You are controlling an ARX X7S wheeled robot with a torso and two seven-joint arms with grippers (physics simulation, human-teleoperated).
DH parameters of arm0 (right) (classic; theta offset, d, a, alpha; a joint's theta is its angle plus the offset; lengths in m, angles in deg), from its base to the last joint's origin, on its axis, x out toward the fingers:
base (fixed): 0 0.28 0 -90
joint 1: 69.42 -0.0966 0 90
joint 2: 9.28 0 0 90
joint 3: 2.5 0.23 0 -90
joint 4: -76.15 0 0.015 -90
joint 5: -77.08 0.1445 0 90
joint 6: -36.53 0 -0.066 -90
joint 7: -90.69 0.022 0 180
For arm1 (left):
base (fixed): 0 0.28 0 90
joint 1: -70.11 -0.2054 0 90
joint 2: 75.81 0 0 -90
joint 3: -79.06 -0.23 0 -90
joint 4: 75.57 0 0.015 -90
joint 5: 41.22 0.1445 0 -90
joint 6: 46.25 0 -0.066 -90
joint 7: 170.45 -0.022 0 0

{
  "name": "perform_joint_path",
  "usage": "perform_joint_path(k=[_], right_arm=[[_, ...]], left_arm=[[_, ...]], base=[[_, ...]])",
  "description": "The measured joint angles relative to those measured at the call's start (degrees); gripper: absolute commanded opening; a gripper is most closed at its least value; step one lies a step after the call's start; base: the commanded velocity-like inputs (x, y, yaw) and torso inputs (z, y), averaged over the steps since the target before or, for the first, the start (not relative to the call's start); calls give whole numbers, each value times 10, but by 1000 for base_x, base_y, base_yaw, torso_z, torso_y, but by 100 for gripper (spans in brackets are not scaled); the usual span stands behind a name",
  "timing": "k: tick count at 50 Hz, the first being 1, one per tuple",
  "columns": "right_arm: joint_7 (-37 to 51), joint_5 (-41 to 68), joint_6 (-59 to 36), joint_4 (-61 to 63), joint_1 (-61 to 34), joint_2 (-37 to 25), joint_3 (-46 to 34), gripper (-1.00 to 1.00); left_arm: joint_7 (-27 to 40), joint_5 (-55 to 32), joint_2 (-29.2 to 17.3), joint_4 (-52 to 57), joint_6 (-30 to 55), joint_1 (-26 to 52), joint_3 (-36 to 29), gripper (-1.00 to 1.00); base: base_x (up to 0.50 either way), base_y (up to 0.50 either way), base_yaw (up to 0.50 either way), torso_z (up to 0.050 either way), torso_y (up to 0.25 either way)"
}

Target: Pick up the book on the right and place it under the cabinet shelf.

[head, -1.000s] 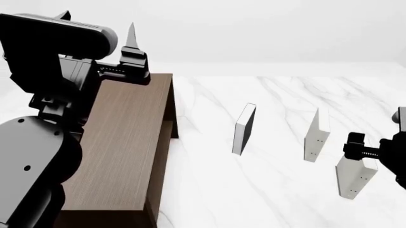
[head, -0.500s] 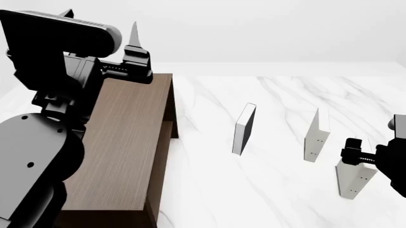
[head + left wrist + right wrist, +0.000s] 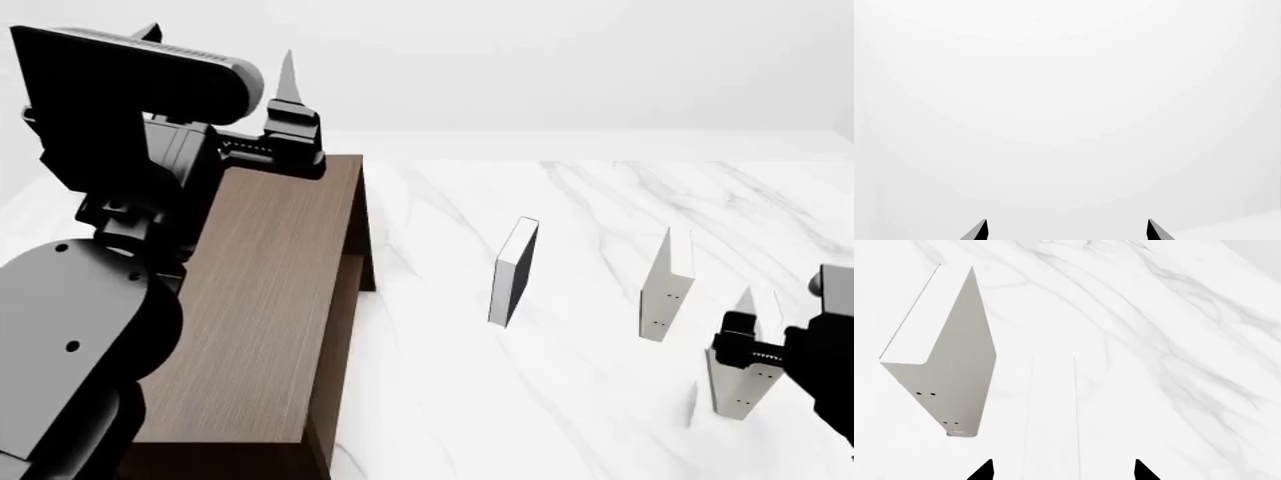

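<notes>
The book (image 3: 743, 388) stands upright on its edge on the white marbled counter (image 3: 534, 400), the rightmost of three, well apart from the cabinet shelf (image 3: 267, 300) at the far left. The right tool (image 3: 731, 350) straddles it from above. In the right wrist view the book (image 3: 1053, 405) shows edge-on as a thin white strip running up between the two dark fingertips (image 3: 985, 471). There is a gap on each side, so the jaws are spread wide and not pressing on it. Just beside it stands a second white book (image 3: 663, 285) with a grey dotted spine, and further toward the cabinet a black-faced book (image 3: 515, 270).

The left tool (image 3: 1066, 232) is raised over the cabinet's far end, jaws wide, with nothing between them.

Compared with a second ago, the right tool has sunk lower along the book and covers more of its upper part. The book itself has not shifted. The left arm has barely moved.
</notes>
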Motion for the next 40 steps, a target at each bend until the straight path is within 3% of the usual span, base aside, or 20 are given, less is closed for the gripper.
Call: perform_joint_path(k=[40], right_arm=[[-14, -13, 45, -63, 0, 19, -16, 100]], left_arm=[[6, -5, -6, -8, -14, -10, -4, 100]], base=[[0, 0, 0, 0, 0]])
